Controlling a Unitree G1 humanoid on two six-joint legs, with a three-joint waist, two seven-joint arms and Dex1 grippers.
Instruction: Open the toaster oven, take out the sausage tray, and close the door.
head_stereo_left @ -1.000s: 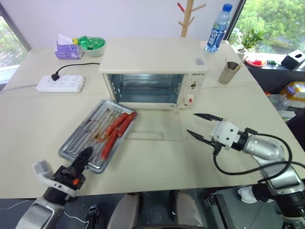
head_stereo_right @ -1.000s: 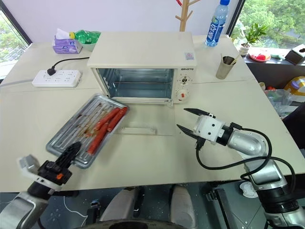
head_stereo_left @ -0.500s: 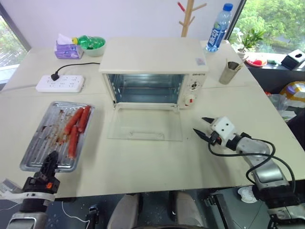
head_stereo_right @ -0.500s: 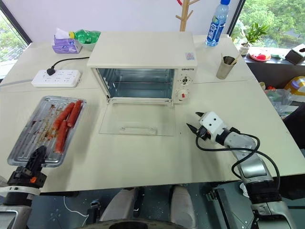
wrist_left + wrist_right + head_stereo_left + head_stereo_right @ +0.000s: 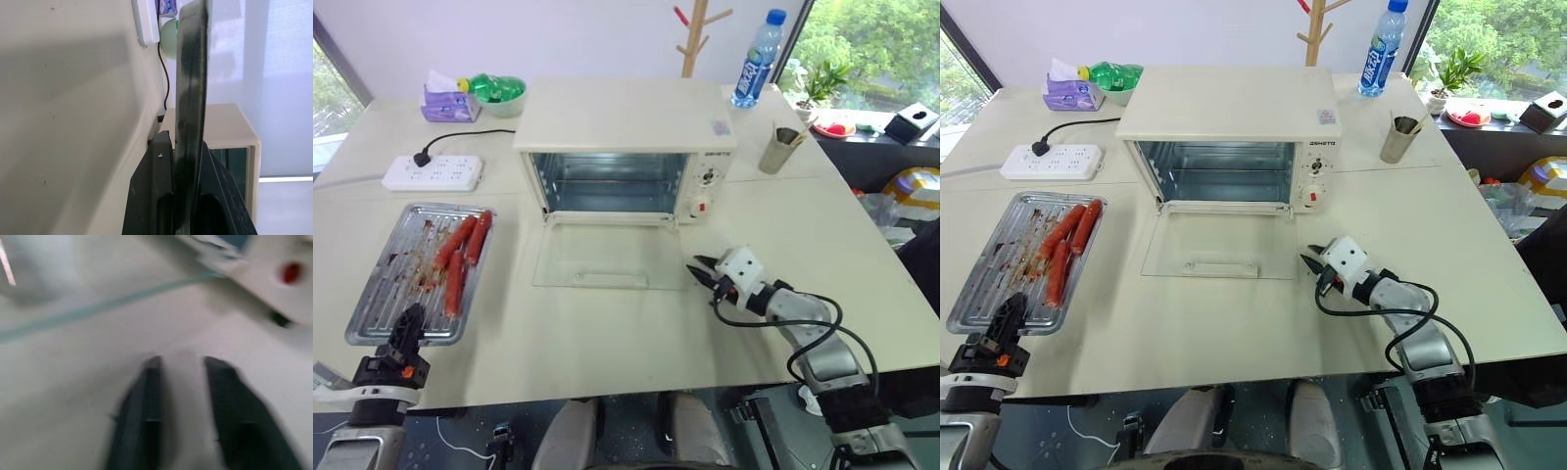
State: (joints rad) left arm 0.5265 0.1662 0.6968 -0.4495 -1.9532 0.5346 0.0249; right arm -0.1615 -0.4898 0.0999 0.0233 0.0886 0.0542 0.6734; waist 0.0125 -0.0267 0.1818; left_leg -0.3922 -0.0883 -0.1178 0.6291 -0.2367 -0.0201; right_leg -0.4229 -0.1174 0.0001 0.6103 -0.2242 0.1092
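The tray (image 5: 416, 269) is held level above the table (image 5: 607, 333), well to the left of the oven (image 5: 628, 147) and just in front of the power strip (image 5: 433, 172), its long side running away from the robot. A second ago it sat skewed just before the oven's left corner, overlapping the lowered door; half a second ago it was already out to the left, and it has hardly shifted since. Three sausages (image 5: 460, 257) lie in its far right part. The left gripper (image 5: 408, 328) pinches the tray's near rim, its fingers (image 5: 161, 196) closed on the thin metal edge. The door (image 5: 610, 257) is folded down flat on the table, the oven cavity open. The right gripper (image 5: 703, 272) was spread wide and held higher a second ago; now it has dropped to the tabletop just beside the door's right front corner, below the control panel (image 5: 708, 178), with only a narrow gap showing between its fingers and nothing between them.
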